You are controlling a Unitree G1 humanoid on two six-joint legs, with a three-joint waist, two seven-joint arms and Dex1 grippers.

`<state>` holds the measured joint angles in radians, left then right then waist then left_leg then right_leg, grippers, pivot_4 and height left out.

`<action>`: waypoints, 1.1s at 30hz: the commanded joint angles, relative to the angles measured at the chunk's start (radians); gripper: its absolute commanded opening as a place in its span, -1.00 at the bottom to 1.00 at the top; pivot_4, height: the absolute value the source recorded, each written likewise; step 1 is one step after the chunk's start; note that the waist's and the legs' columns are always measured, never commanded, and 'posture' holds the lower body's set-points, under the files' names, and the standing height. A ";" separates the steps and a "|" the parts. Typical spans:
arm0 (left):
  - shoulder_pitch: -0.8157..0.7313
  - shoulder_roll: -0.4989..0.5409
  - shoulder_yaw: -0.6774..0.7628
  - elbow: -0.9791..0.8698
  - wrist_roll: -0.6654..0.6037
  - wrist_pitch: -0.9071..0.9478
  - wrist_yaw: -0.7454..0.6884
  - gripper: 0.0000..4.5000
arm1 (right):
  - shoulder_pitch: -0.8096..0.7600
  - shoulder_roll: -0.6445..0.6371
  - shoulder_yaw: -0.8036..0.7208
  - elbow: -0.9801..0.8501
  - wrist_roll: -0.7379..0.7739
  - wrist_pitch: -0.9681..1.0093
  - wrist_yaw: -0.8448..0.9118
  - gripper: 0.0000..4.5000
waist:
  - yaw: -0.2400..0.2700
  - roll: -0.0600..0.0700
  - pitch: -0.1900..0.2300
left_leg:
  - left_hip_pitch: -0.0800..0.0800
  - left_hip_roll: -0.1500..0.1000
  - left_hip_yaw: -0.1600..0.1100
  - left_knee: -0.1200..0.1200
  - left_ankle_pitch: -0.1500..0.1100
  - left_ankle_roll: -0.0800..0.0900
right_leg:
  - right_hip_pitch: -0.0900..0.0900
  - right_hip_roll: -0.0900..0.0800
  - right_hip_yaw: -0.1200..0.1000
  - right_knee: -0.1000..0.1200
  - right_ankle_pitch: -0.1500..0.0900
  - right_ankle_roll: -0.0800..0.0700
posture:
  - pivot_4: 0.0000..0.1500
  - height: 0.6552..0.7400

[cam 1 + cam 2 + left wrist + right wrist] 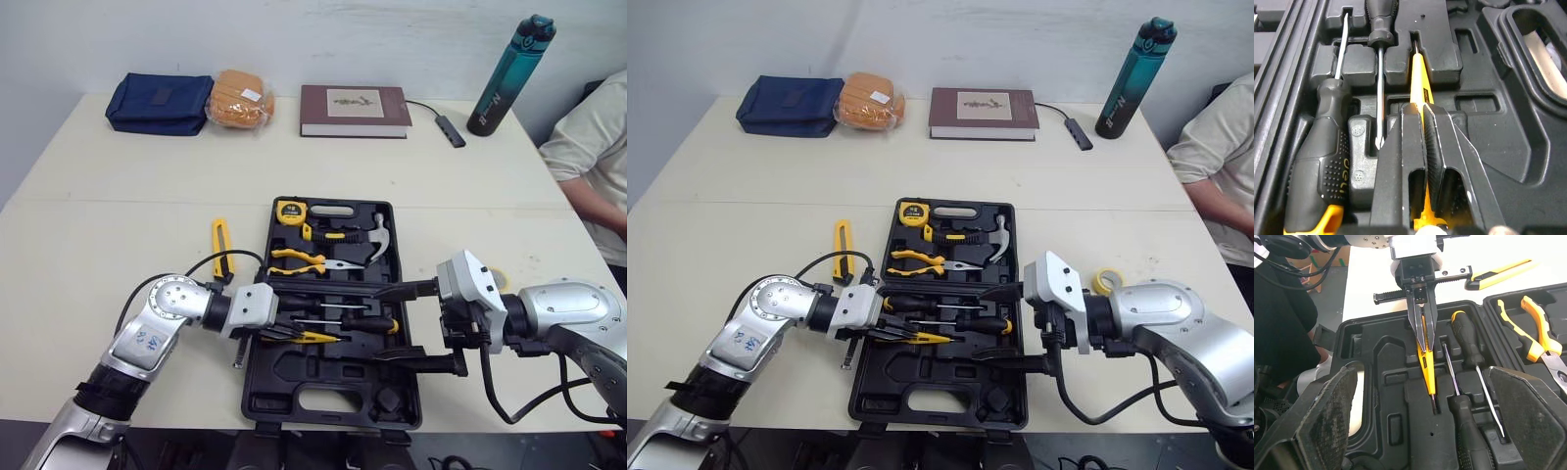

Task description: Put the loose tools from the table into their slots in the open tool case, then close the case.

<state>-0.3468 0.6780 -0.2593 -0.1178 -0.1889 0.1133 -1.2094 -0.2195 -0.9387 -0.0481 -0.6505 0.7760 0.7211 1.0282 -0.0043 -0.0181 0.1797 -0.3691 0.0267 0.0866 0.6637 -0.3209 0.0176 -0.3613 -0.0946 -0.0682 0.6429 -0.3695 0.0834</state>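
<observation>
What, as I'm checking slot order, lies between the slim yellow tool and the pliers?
Two black-handled screwdrivers in their slots, per the right wrist view.

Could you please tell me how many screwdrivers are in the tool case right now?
3. A slim yellow screwdriver lies right by the left gripper, and two black-handled screwdrivers lie beside it, pointing opposite ways. Others may be hidden.

Black case lies open at the table's front edge, with tape measure, hammer and pliers slotted. A thin yellow screwdriver lies in a middle slot. A yellow knife lies loose just left of the case.
</observation>
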 commanded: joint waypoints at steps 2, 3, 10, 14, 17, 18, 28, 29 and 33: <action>0.018 0.022 -0.044 0.026 0.069 -0.019 -0.001 -0.97 | -0.010 0.003 -0.013 -0.007 0.012 -0.004 -0.005 1.00 | -0.001 0.000 0.000 | 0.000 0.000 0.000 0.000 0.000 0.000 | 0.000 0.000 0.000 0.000 0.000 0.000 | 1.00 1.00; 0.021 0.023 -0.047 0.030 0.073 -0.015 0.002 -0.97 | -0.009 0.003 -0.013 -0.008 0.013 -0.003 -0.006 1.00 | -0.001 0.000 0.000 | 0.000 0.000 0.000 0.000 0.000 0.000 | 0.000 0.000 0.000 0.000 0.000 0.000 | 1.00 1.00; 0.061 0.016 -0.069 0.062 0.079 -0.030 0.010 -0.97 | -0.005 -0.003 -0.013 -0.001 0.010 -0.005 -0.002 1.00 | -0.001 0.001 -0.001 | 0.002 0.000 -0.001 0.000 0.000 0.000 | 0.001 0.000 0.000 0.000 0.000 0.000 | 1.00 1.00; 0.061 -0.001 -0.059 0.063 0.076 0.018 0.050 -0.97 | 0.001 -0.005 -0.014 0.004 0.005 -0.008 -0.001 1.00 | 0.000 0.004 -0.003 | 0.002 0.000 -0.001 0.000 0.000 0.000 | 0.002 -0.001 0.000 -0.001 0.000 0.000 | 1.00 1.00; 0.066 -0.009 -0.007 0.021 -0.001 0.074 0.058 -0.97 | 0.010 0.001 -0.024 0.014 -0.003 -0.015 -0.013 1.00 | 0.000 0.006 -0.004 | 0.002 0.000 -0.001 0.000 0.000 0.000 | 0.002 -0.001 0.000 -0.001 0.000 0.000 | 1.00 1.00; 0.075 -0.009 0.021 -0.005 -0.039 0.088 0.058 -0.97 | 0.016 0.003 -0.030 0.018 -0.012 -0.022 -0.019 1.00 | 0.000 0.006 -0.004 | 0.002 0.000 -0.001 0.000 0.000 0.000 | 0.002 -0.001 -0.001 -0.001 0.000 0.000 | 1.00 1.00; 0.309 0.070 0.513 -0.279 -0.431 0.449 0.232 0.20 | 0.209 -0.038 -0.334 0.133 -0.015 0.011 -0.052 1.00 | -0.001 0.005 -0.002 | -0.001 0.000 -0.005 0.000 0.000 0.000 | 0.003 -0.001 -0.004 -0.004 0.000 0.000 | 1.00 1.00; 0.346 0.077 0.565 -0.273 -0.430 0.454 0.248 0.39 | 0.240 -0.043 -0.378 0.163 -0.027 0.005 -0.048 1.00 | -0.001 0.005 -0.002 | -0.001 0.000 -0.005 -0.001 0.000 0.000 | 0.003 -0.001 -0.004 -0.005 0.000 0.000 | 1.00 1.00; 0.481 0.090 0.753 -0.209 -0.409 0.454 0.303 0.98 | 0.344 -0.064 -0.511 0.291 -0.100 -0.046 -0.017 1.00 | 0.000 0.005 -0.002 | 0.000 0.000 -0.005 -0.001 -0.001 0.001 | 0.004 -0.001 -0.005 -0.006 0.000 0.000 | 1.00 1.00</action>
<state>0.1266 0.7591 0.4322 -0.3275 -0.5943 0.5693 -0.9212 0.1185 -0.9854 -0.5031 -0.3724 0.6928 0.7051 0.9940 -0.0045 -0.0127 0.1778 -0.3695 0.0264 0.0814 0.6625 -0.3214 0.0182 -0.3574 -0.0956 -0.0729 0.6373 -0.3694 0.0836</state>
